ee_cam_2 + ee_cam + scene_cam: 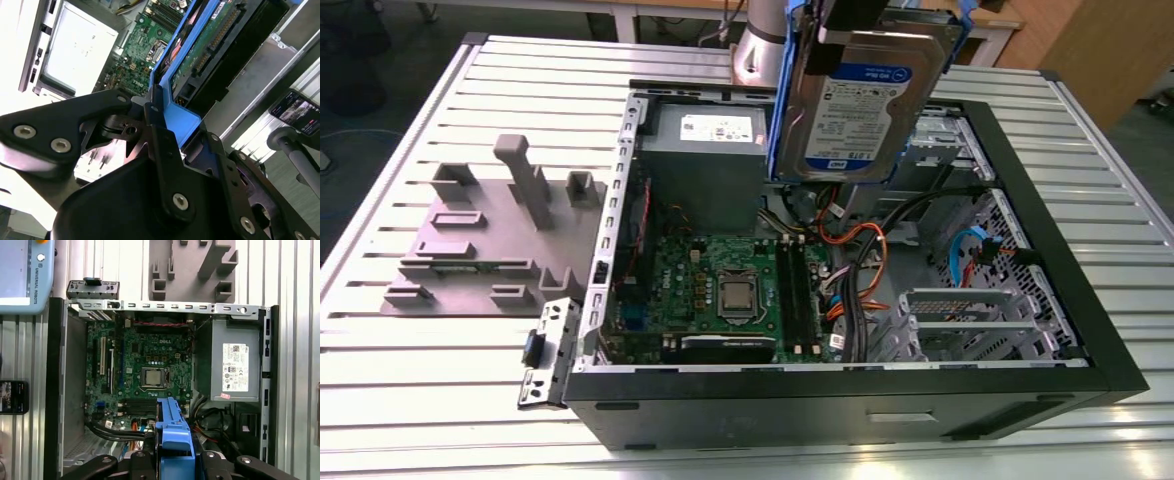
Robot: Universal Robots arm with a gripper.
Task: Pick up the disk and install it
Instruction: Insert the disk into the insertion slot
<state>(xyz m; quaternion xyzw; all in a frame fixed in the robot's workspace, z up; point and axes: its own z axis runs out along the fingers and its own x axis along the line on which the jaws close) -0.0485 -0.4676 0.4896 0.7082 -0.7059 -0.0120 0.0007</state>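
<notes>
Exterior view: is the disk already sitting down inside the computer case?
No, the disk is held up by the fingers, label showing, above the open computer case rather than seated in it.

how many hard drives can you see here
1: the disk is held in the gripper above the open computer case, near the power supply. Another may be hidden in the drive bays.
</notes>
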